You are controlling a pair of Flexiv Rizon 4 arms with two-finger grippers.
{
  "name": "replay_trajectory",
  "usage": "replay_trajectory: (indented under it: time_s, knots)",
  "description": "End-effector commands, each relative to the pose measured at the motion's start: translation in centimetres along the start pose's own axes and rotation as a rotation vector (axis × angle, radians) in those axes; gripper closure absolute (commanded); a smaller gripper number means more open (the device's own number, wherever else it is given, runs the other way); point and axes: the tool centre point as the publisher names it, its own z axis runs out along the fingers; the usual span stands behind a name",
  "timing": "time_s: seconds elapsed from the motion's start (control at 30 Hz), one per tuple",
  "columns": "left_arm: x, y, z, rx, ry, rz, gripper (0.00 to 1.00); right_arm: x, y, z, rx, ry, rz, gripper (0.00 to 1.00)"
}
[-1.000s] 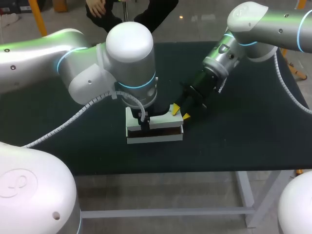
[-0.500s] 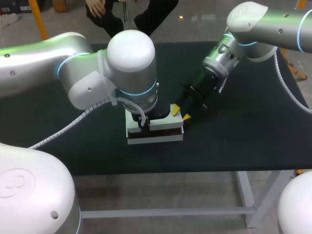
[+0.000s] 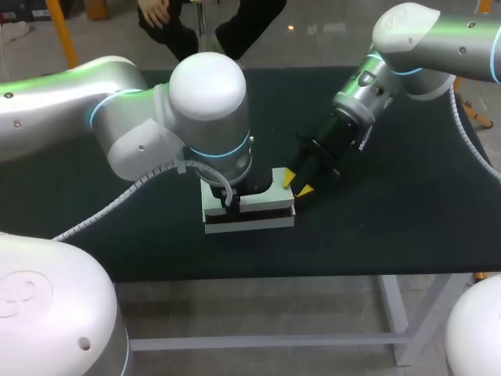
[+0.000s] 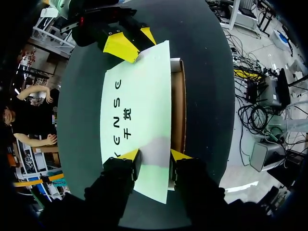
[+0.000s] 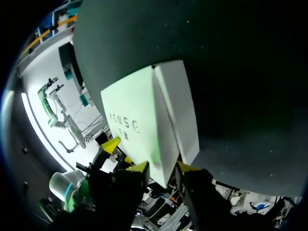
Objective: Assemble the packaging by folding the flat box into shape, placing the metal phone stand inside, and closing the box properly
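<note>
The box [image 3: 249, 211] lies mid-table, its white printed lid [image 4: 134, 106] down over a brown inside that shows along one long side [image 4: 178, 101]. My left gripper [image 4: 154, 158] stands open over the lid's near end, one fingertip [image 4: 129, 155] on the lid and the other past the brown edge. My right gripper [image 5: 163, 169] is open at the box's other end, astride the corner where lid [image 5: 132, 122] and white side flap [image 5: 175, 113] meet. Its yellow tips [image 3: 296, 182] touch the lid's far corner. No phone stand is in view.
The dark table top [image 3: 391, 211] stretches bare to the right of the box and toward the front edge. My left arm's big wrist [image 3: 207, 102] hangs over the box and hides its back part in the head view.
My right gripper has drawn slightly back to the right from the box's end, its fingers a little wider. My left arm has shifted only slightly over the box.
</note>
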Motion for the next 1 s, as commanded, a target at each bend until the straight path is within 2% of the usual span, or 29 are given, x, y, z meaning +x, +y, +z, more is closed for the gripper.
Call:
replay_trajectory:
  time_s: [0.03, 0.4, 0.6, 0.7, 1.0]
  knots:
    - [0.5, -0.2, 0.2, -0.017, -0.004, 0.005, 0.60, -0.5, -1.2, -0.2, -0.032, 0.009, -0.005, 0.61]
    - [0.9, -0.4, 0.7, -0.031, 0.006, 0.012, 0.61, -1.0, -3.2, -0.7, -0.101, 0.003, -0.033, 0.60]
    - [1.0, -0.5, 0.7, -0.040, 0.008, 0.019, 0.62, -0.7, -4.0, -0.5, -0.132, -0.017, -0.066, 0.64]
    - [1.1, -0.5, 0.8, -0.043, 0.010, 0.021, 0.62, -0.5, -4.2, -0.2, -0.144, -0.030, -0.080, 0.99]
    - [1.1, -0.5, 0.8, -0.045, 0.013, 0.020, 0.62, -0.1, -4.4, 0.7, -0.177, -0.066, -0.117, 1.00]
